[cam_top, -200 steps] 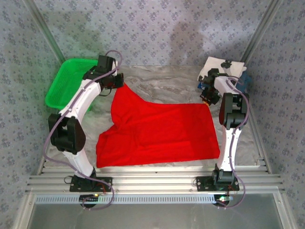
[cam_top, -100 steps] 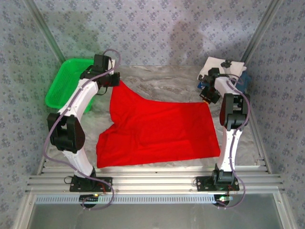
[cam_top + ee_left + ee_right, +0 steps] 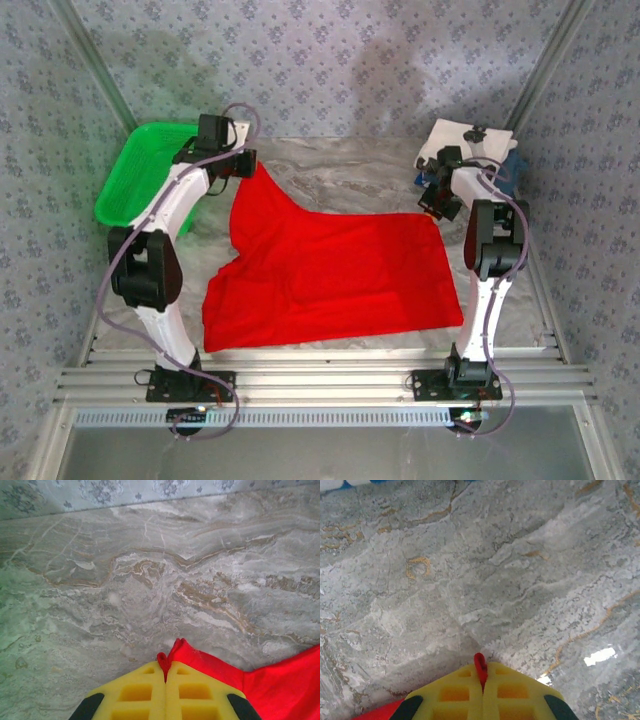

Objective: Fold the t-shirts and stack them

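Green basket [image 3: 140,172] is sitting at the far left of the table [image 3: 350,165], off the cloth. Just right of it the left gripper [image 3: 244,166] is clamping the far-left corner of the red tee [image 3: 330,275], drawing that corner out into a peak toward the far side. In the left wrist view the yellow fingers [image 3: 135,695] are pressing together, the left gripper [image 3: 166,669] clenched on a small bunch of red tee [image 3: 280,680] that is sticking out past the tips, with bare marble table [image 3: 150,580] lying beyond. The red tee is lying spread over the middle of the table, plain red side showing, its near edge running close to the near table edge, its left side stepping inward, light wrinkles crossing the middle. At its far-right corner the right gripper [image 3: 433,203] is gripping the cloth. In the right wrist view the right gripper [image 3: 481,670] is clenched too, a thin sliver of red tee [image 3: 480,661] poking up between the yellow fingers [image 3: 512,692], more red showing at the bottom left. In the far right corner a folded white tee [image 3: 468,136] is lying, a blue tee [image 3: 508,160] peeking out at its right edge, both apart from the red tee.
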